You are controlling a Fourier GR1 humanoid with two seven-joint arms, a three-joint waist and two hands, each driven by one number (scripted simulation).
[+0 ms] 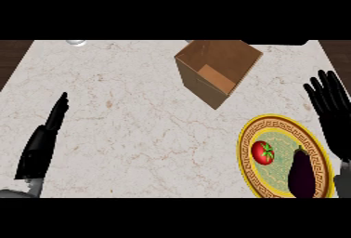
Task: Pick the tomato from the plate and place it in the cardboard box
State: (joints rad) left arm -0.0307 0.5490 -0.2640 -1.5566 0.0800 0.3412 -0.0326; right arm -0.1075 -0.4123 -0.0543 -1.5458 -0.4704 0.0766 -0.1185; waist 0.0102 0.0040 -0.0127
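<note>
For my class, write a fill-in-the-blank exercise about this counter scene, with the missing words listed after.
1. The tomato lies on the ____.
2. Beside the tomato lies a dark purple ____.
3. The cardboard box is ____, its top open.
4. The right hand and the left hand each hold ____.

Missing words: plate; eggplant; empty; nothing

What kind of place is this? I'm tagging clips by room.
Probably a kitchen counter: a pale marble-patterned countertop carries a gold-rimmed round plate with a red tomato and a dark purple aubergine.
</note>
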